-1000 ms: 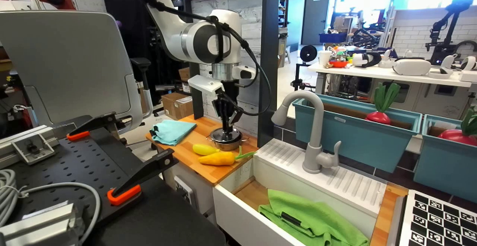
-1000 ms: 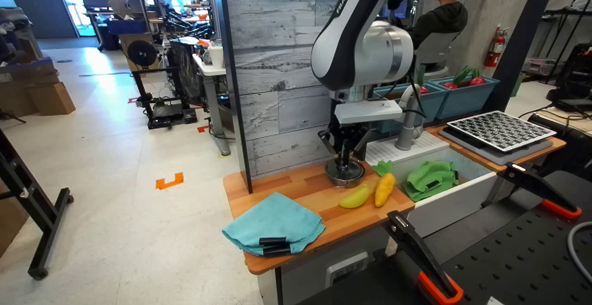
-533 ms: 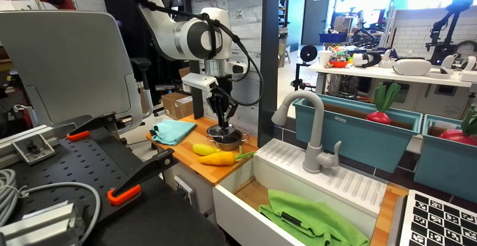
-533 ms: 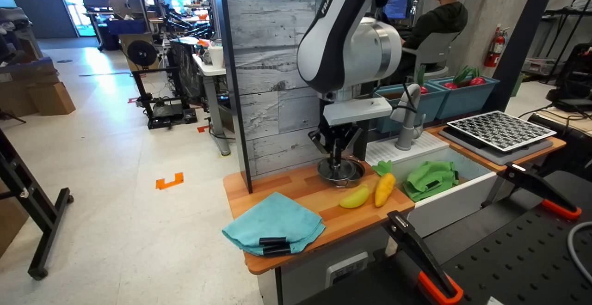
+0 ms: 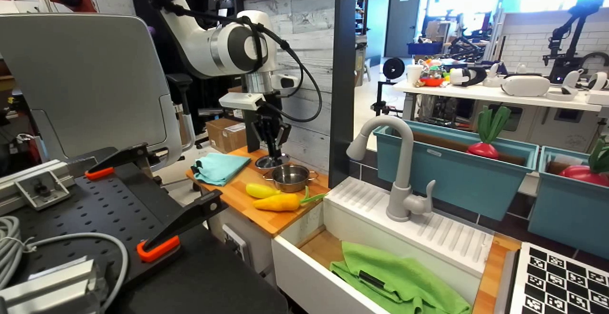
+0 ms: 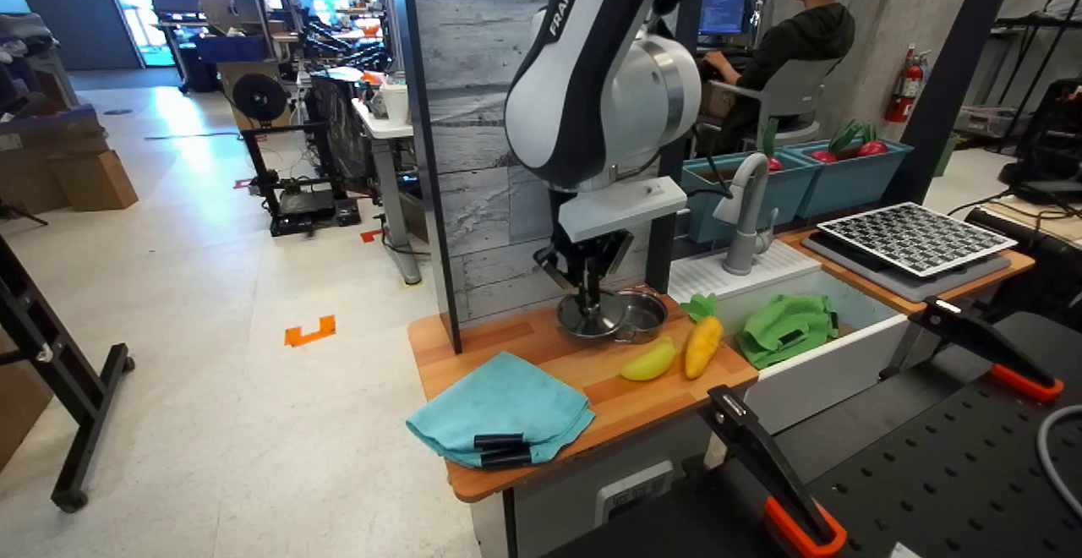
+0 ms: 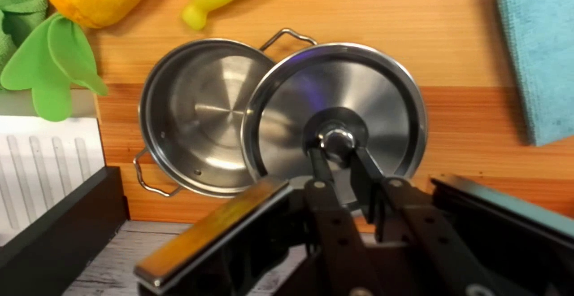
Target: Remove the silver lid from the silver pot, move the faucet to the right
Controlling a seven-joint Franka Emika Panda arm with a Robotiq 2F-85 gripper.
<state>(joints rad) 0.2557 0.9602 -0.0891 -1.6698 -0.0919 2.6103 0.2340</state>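
The silver lid (image 7: 287, 107) is off the silver pot (image 7: 193, 107), and my gripper (image 7: 338, 150) is shut on its central knob. In the wrist view the lid overlaps one side of the pot's opening. In both exterior views the lid (image 5: 265, 163) (image 6: 575, 321) hangs about level, beside the pot (image 5: 291, 183) (image 6: 649, 314), seemingly a little above the counter. The pot stands upright, open and empty. The grey faucet (image 5: 404, 166) (image 6: 744, 228) stands behind the sink, its spout turned toward the pot's side. The wrist view does not show it.
A yellow banana (image 5: 260, 190) and an orange carrot (image 5: 278, 202) lie beside the pot. A blue cloth (image 6: 503, 406) lies at the counter's end. A wood-plank wall (image 6: 499, 203) rises behind the pot. A green cloth (image 5: 404, 276) lies in the sink (image 5: 304, 266).
My gripper has lifted the lid off the pot and carried it sideways, away from the sink toward the blue cloth's end of the counter. Pot and faucet have not moved.
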